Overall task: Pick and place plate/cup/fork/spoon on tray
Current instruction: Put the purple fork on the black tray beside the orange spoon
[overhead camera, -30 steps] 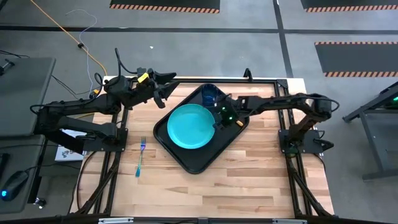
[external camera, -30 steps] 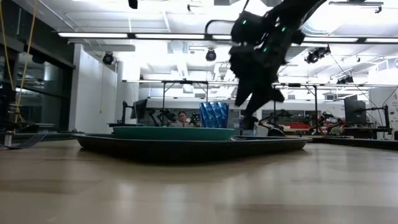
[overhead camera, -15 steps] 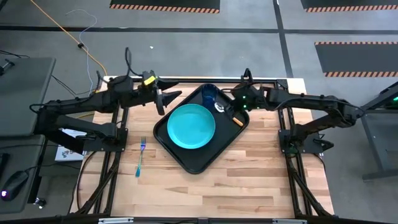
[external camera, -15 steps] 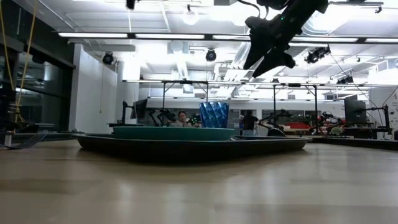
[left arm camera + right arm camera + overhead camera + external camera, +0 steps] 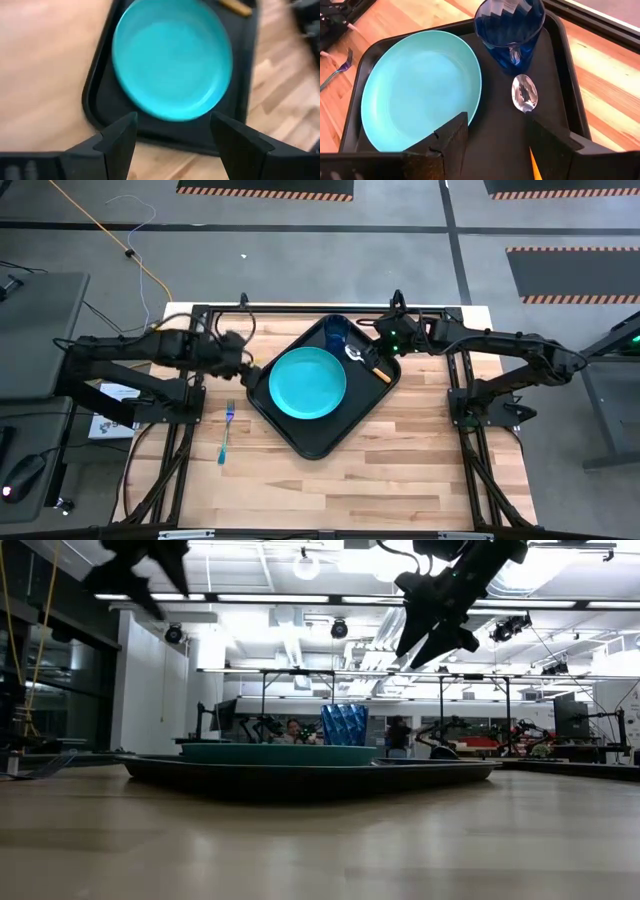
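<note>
The black tray (image 5: 310, 442) lies slantwise in the middle of the table. On it rest the turquoise plate (image 5: 307, 383), the dark-blue cup (image 5: 336, 332) upright at the far corner, and the spoon (image 5: 365, 360), its silver bowl (image 5: 524, 93) by the cup and its orange handle (image 5: 382, 374) toward the right rim. The blue fork (image 5: 226, 430) lies flat on the wood left of the tray. My left gripper (image 5: 248, 368) is open and empty, high over the tray's left corner. My right gripper (image 5: 378, 338) is open and empty, above the tray's far right rim.
Bare wood lies near and right of the tray. Black frame rails (image 5: 300, 308) run along the table's far edge and sides. In the low view the room behind shows desks and a person (image 5: 292, 728) far off.
My right gripper has risen from low over the tray's right side and drawn back toward the far right; the spoon lies on the tray where the gripper was. My left gripper has swung from the far edge toward the near edge, to above the tray's left corner.
</note>
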{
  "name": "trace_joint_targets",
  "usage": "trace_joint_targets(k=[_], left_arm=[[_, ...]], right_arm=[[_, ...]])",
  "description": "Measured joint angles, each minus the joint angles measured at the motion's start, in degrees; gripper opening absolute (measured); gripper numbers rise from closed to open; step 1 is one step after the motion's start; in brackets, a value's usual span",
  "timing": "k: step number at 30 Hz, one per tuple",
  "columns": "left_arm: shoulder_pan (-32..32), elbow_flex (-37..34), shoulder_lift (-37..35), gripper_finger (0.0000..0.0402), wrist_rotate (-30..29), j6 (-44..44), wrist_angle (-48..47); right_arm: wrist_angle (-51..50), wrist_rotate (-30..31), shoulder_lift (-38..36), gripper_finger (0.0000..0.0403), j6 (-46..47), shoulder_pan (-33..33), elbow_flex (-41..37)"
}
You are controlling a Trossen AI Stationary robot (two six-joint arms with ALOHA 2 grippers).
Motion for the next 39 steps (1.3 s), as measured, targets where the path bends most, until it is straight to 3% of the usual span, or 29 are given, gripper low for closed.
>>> trace_joint_targets(k=[10,16,30,39], left_arm=[[-11.0,-10.7,0.9,0.0241,0.4,-26.3,-1.4],[-16.7,-17.4,1.6,0.0241,5.8,-38.9,-1.2],[-19.4,-18.9,5.2,0.0241,5.2,-45.0,-1.3],[-20.1,-18.9,12.1,0.0241,10.7,-45.5,-1.7]], right_arm=[[-0.3,0.1,0.0,0.019,-1.1,-0.3,0.0],[-0.3,0.1,0.0,0.019,-1.1,-0.6,0.0],[0.0,0.0,0.0,0.019,-2.4,-0.7,0.0],[0.1,-0.1,0.0,0.019,-2.1,-0.6,0.0]])
